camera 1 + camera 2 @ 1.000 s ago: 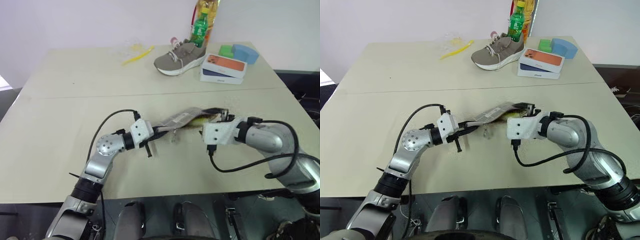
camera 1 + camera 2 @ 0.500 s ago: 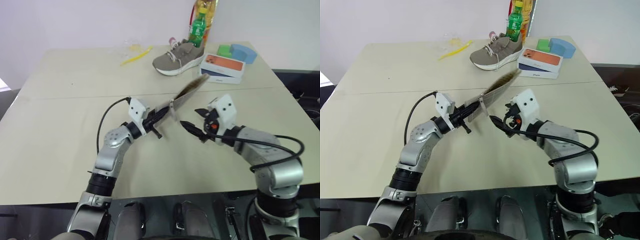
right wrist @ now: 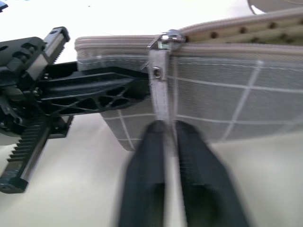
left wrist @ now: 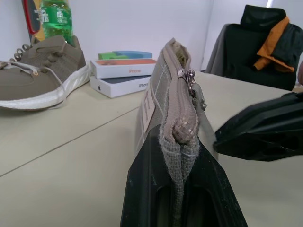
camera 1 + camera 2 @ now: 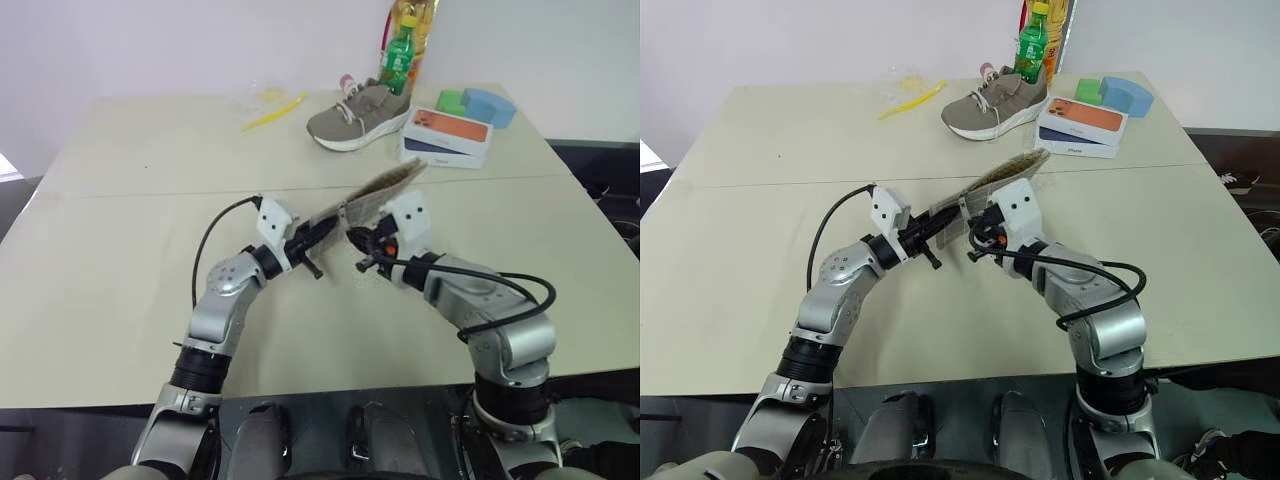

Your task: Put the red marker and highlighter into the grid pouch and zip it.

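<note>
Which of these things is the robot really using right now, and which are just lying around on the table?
In use:
- grid pouch, lifted off the table
- left hand, shut on the pouch's end
- right hand, shut on the zipper pull

Just lying about:
- shoe
- green bottle
- phone boxes
- blue and green blocks
- yellow stick

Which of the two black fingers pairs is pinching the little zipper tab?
The right gripper: its fingers are shut on the zipper pull. The left gripper clamps the grid pouch by its end instead.
</note>
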Controlling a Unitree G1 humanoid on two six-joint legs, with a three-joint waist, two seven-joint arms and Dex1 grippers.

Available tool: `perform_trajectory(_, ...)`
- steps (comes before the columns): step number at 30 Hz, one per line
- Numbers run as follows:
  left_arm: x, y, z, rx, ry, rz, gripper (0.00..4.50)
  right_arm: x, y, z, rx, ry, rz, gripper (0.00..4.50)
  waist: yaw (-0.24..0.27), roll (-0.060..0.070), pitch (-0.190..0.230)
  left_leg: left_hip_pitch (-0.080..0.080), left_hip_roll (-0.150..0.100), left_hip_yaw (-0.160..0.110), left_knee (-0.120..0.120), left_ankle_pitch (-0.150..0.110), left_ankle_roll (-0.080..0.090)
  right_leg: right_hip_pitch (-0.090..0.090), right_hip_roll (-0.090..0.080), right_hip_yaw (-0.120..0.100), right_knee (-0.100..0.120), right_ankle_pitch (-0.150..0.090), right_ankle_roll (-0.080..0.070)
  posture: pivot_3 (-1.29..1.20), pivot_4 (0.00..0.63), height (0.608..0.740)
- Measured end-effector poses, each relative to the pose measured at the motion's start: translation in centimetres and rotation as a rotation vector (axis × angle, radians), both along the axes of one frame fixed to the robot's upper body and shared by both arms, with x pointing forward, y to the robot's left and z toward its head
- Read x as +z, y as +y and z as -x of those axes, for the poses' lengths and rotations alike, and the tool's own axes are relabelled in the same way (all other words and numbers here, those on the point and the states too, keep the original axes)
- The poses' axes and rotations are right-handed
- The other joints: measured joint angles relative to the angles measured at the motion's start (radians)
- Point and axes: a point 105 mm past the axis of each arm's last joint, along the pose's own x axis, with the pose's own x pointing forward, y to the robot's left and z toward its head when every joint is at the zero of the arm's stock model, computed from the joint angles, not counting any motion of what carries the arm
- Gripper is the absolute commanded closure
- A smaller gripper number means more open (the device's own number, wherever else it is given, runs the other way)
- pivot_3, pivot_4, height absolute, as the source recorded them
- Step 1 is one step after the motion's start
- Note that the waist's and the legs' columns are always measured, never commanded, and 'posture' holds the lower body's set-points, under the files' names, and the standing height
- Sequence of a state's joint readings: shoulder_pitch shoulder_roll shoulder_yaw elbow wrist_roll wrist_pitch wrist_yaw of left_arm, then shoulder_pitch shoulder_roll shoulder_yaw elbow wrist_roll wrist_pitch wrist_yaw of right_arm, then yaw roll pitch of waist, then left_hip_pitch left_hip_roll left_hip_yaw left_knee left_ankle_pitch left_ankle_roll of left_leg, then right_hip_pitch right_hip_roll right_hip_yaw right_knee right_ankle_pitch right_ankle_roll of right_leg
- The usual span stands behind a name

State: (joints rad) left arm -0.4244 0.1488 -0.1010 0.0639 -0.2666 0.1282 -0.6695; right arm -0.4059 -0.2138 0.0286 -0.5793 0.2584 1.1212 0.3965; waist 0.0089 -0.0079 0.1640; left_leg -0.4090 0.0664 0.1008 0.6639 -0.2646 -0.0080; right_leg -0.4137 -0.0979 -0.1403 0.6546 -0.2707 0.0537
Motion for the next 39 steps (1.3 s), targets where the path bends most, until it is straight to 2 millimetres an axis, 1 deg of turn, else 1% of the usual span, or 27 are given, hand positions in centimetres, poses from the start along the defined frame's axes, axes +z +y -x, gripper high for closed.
perform_trajectory(2, 0.0, 0.0, 0.0, 0.0, 0.0, 0.0, 4.5, 0.0, 0.0, 0.0, 0.002, 0.001, 0.0, 4.47, 0.0, 0.0, 0.0, 0.0, 0.0, 0.0, 0.0, 0.0, 0.0, 0.0, 0.0, 0.0, 0.0, 0.0, 0.0, 0.0, 0.15, 0.74)
perform_trajectory(3, 0.0, 0.0, 0.0, 0.001, 0.0, -0.001, 4.5, 0.0, 0.0, 0.1, 0.007, 0.002, -0.004, 3.95, 0.0, 0.0, 0.0, 0.0, 0.0, 0.0, 0.0, 0.0, 0.0, 0.0, 0.0, 0.0, 0.0, 0.0, 0.0, 0.0, 0.15, 0.74)
perform_trajectory(4, 0.0, 0.1, 0.0, 0.002, -0.001, -0.002, 4.5, 0.0, 0.0, 0.1, 0.013, 0.004, -0.005, 3.65, -0.001, 0.0, 0.0, 0.0, 0.0, 0.0, 0.0, 0.0, 0.0, 0.0, 0.0, 0.0, 0.0, 0.0, 0.0, 0.0, 0.15, 0.74)
perform_trajectory(5, -0.1, 0.1, 0.0, 0.003, 0.0, -0.003, 4.5, 0.0, 0.0, 0.1, 0.015, 0.005, -0.003, 3.2, -0.001, 0.0, 0.0, 0.0, 0.0, 0.0, 0.0, 0.0, 0.0, 0.0, 0.0, 0.0, 0.0, 0.0, 0.0, 0.0, 0.15, 0.74)
perform_trajectory(7, -0.4, 0.2, 0.1, 0.006, 0.006, -0.003, 4.5, -0.1, -0.2, 0.1, 0.015, 0.003, 0.016, 2.2, -0.001, 0.0, 0.0, 0.0, 0.0, 0.0, 0.0, 0.0, 0.0, 0.0, 0.0, 0.0, 0.0, 0.0, 0.0, 0.0, 0.15, 0.74)
perform_trajectory(9, -0.4, 0.2, 0.2, 0.005, 0.004, -0.003, 4.5, -0.2, -0.3, 0.2, 0.013, 0.003, 0.025, 2.2, -0.001, 0.0, 0.0, 0.0, 0.0, 0.0, 0.0, 0.0, 0.0, 0.0, 0.0, 0.0, 0.0, 0.0, 0.0, 0.0, 0.15, 0.74)
perform_trajectory(18, -0.4, 0.2, 0.2, -0.002, 0.002, -0.005, 4.5, -0.7, 1.0, 0.6, 0.046, -0.005, 0.033, 2.2, -0.002, 0.0, 0.0, 0.0, 0.0, 0.0, 0.0, 0.0, 0.0, 0.0, 0.0, 0.0, 0.0, 0.0, 0.0, 0.0, 0.15, 0.74)
perform_trajectory(22, -0.4, 0.3, 0.3, -0.003, -0.006, -0.01, 4.5, -1.3, 1.8, 0.9, 0.062, 0.006, 0.028, 2.2, -0.002, 0.0, 0.0, 0.0, 0.0, 0.0, 0.0, 0.0, 0.0, 0.0, 0.0, 0.0, 0.0, 0.0, 0.0, 0.0, 0.15, 0.74)
perform_trajectory(25, -0.5, 0.3, 0.4, -0.008, -0.009, -0.011, 4.5, -1.5, 2.1, 0.8, 0.06, 0.005, 0.021, 2.99, -0.003, 0.0, 0.0, 0.0, 0.0, 0.0, -0.001, 0.0, 0.0, -0.001, 0.0, 0.0, 0.0, 0.0, 0.0, 0.0, 0.15, 0.74)
perform_trajectory(28, -0.5, 0.4, 0.4, -0.009, -0.011, -0.014, 4.5, -1.5, 1.9, 0.5, 0.041, -0.002, 0.019, 4.48, -0.003, 0.0, 0.0, 0.0, 0.0, 0.0, -0.001, 0.0, 0.0, -0.001, 0.0, 0.0, 0.0, 0.0, 0.0, 0.0, 0.15, 0.74)
perform_trajectory(32, -0.5, 0.6, 0.4, -0.011, -0.019, -0.025, 4.5, -1.3, 1.3, 0.2, 0.01, -0.009, 0.02, 4.48, -0.003, 0.0, 0.0, 0.0, 0.0, 0.0, -0.001, 0.0, 0.0, -0.001, 0.0, 0.0, 0.0, 0.0, 0.0, 0.0, 0.15, 0.74)
perform_trajectory(33, -0.4, 0.7, 0.4, -0.012, -0.028, -0.034, 4.5, -1.2, 0.8, 0.0, -0.007, -0.013, 0.025, 4.48, -0.002, 0.0, 0.0, 0.0, 0.0, 0.0, -0.001, 0.0, 0.0, -0.001, 0.0, 0.0, -0.001, 0.0, 0.0, 0.0, 0.15, 0.74)
perform_trajectory(34, -0.4, 0.9, 0.3, -0.011, -0.038, -0.049, 4.5, -1.1, 0.1, -0.2, -0.028, -0.019, 0.032, 4.48, -0.002, 0.0, 0.0, 0.0, 0.0, 0.0, -0.001, 0.0, 0.0, -0.001, 0.0, 0.0, -0.001, 0.0, 0.0, 0.0, 0.15, 0.74)
perform_trajectory(36, -0.4, 1.5, 0.3, -0.009, -0.064, -0.084, 4.5, -0.5, -2.2, -0.6, -0.091, -0.047, 0.074, 4.48, -0.001, 0.0, 0.0, -0.001, 0.0, 0.0, -0.001, 0.0, 0.0, -0.001, 0.0, 0.0, -0.001, 0.0, 0.0, 0.0, 0.15, 0.74)
perform_trajectory(37, -0.4, 1.7, 0.3, -0.009, -0.072, -0.095, 4.5, -0.2, -2.8, -0.7, -0.106, -0.062, 0.089, 4.48, -0.001, 0.0, 0.0, -0.001, 0.0, 0.0, -0.001, 0.0, 0.0, -0.001, 0.0, 0.0, -0.001, 0.0, 0.0, 0.0, 0.15, 0.74)
perform_trajectory(39, -0.4, 2.1, 0.4, -0.017, -0.101, -0.133, 4.5, 1.3, -4.7, -0.9, -0.149, -0.117, 0.124, 4.48, -0.002, 0.0, 0.0, -0.001, 0.0, 0.0, -0.001, 0.0, 0.0, -0.001, 0.0, 0.0, -0.001, 0.0, 0.0, 0.0, 0.15, 0.74)
